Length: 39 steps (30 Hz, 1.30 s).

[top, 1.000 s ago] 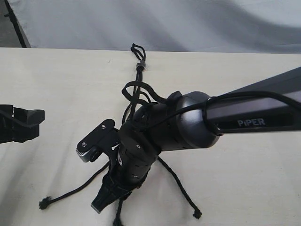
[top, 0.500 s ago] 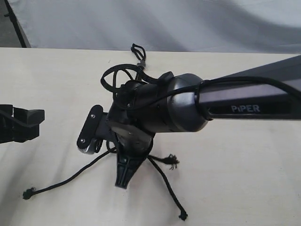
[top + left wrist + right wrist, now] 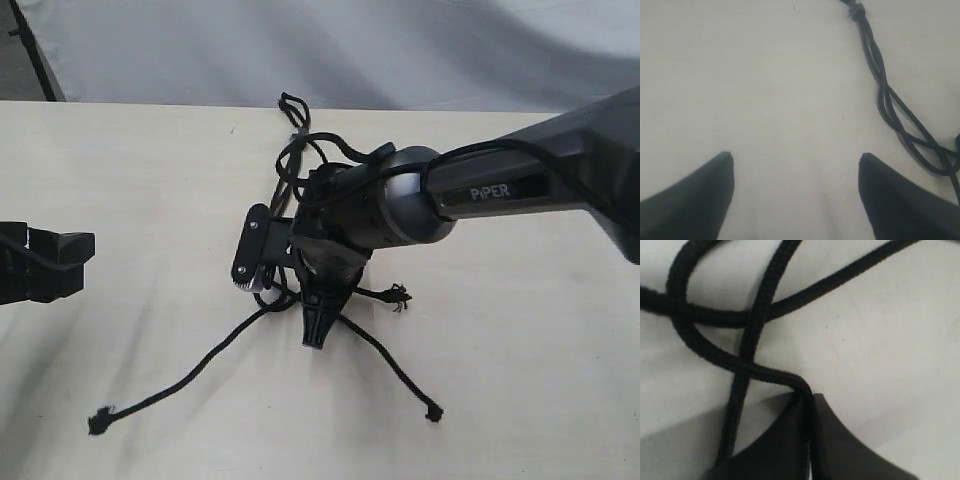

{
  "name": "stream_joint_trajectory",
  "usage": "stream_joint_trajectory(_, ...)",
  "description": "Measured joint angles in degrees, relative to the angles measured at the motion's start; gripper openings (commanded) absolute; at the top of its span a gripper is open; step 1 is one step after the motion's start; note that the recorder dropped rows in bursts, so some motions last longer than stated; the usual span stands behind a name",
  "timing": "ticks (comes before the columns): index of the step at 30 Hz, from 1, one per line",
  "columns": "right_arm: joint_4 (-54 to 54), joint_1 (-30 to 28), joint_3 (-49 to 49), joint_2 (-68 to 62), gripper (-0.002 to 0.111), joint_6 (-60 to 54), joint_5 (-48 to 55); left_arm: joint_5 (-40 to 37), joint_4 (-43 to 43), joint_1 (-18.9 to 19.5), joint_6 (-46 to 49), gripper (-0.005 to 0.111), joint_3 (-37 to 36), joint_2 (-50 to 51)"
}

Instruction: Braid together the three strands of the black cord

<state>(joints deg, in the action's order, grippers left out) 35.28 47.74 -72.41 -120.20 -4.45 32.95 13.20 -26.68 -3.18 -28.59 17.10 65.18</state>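
The black cord lies on the pale table, with its loop (image 3: 292,105) and grey band (image 3: 297,133) at the far side. The three strands fan out toward the front. One ends at the front left (image 3: 98,422), one at the front right (image 3: 433,412), and a short one (image 3: 398,296) ends beside the arm. My right gripper (image 3: 315,338) points down over their crossing. In the right wrist view it (image 3: 807,396) is shut on one strand (image 3: 715,347), which loops over the others. My left gripper (image 3: 55,262) rests at the left, open (image 3: 796,162) and empty. The twisted part of the cord (image 3: 881,80) lies beyond it.
The right arm (image 3: 520,180) reaches in from the right and hides the cord's middle. A grey backdrop (image 3: 400,50) stands behind the table's far edge. Bare table surface (image 3: 150,180) lies between the left gripper and the cord.
The right gripper has shut on a strand and moved right and away from the front edge, dragging the strands. One end that lay at the front now rests beside the arm. The left gripper stayed still.
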Motion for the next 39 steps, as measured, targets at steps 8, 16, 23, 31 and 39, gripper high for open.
stream_joint_trajectory(8,-12.52,0.54,-0.68,0.36,0.0,-11.29,0.58,0.0,0.0,0.0,0.0,0.066,0.0,0.0)
stream_joint_trajectory(16,-32.27,6.04,-0.73,2.48,0.0,-32.5,4.37,0.0,0.0,0.0,0.0,0.066,0.0,0.0)
stream_joint_trajectory(23,-33.54,6.43,-0.47,3.35,0.0,-33.62,4.33,0.0,0.0,0.0,0.0,0.066,0.0,0.0)
stream_joint_trajectory(31,-33.54,6.43,-0.47,3.35,0.0,-33.62,4.22,0.0,0.0,0.0,0.0,0.066,0.0,0.0)
stream_joint_trajectory(39,-33.77,6.43,-0.47,3.35,0.0,-33.52,4.22,0.0,0.0,0.0,0.0,0.066,0.0,0.0)
